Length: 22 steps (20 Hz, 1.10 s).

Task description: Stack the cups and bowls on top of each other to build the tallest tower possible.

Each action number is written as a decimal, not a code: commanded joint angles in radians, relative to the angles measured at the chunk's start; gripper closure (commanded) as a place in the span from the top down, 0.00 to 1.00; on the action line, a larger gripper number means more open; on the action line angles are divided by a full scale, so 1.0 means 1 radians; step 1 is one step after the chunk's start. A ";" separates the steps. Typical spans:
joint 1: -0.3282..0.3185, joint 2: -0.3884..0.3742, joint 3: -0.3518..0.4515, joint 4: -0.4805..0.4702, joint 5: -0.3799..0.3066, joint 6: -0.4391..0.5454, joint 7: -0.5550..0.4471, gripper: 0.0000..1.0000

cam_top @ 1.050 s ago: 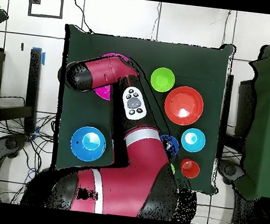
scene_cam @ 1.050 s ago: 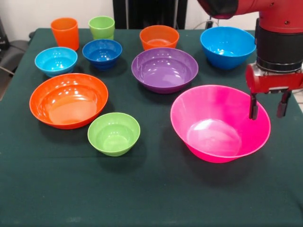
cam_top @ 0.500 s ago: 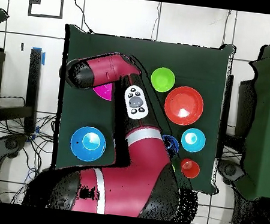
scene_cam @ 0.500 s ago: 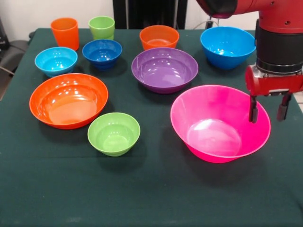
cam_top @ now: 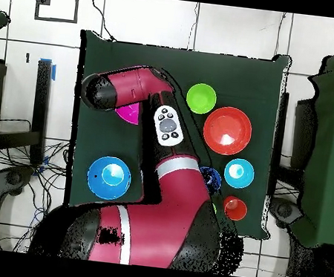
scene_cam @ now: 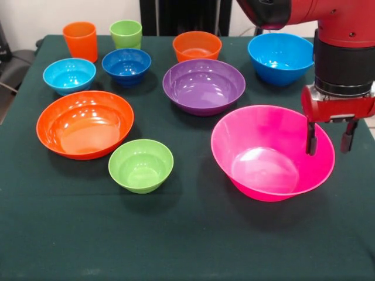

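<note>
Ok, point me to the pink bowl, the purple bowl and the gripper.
pink bowl (scene_cam: 263, 170): front view, on the inner floor of the bowl.
purple bowl (scene_cam: 203, 88): front view, on the inside bottom.
gripper (scene_cam: 329, 139): front view, midway between the two dark fingertips, which straddle the pink bowl's rim.

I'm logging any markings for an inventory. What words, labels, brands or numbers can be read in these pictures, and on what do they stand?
None can be read: the glossy plastic bowls and cups bear no text.
The button pad on the red robot arm shows small marks, too small to read.
</note>
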 commanded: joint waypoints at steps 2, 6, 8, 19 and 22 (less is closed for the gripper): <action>0.031 0.064 0.003 -0.088 -0.085 0.028 -0.125 1.00; 0.041 0.072 0.003 -0.125 -0.102 0.056 -0.157 1.00; 0.048 0.077 0.002 -0.147 -0.107 0.073 -0.171 1.00; 0.031 0.164 0.028 -0.173 -0.070 0.069 -0.177 1.00; 0.018 0.169 0.046 -0.168 -0.044 0.105 -0.195 1.00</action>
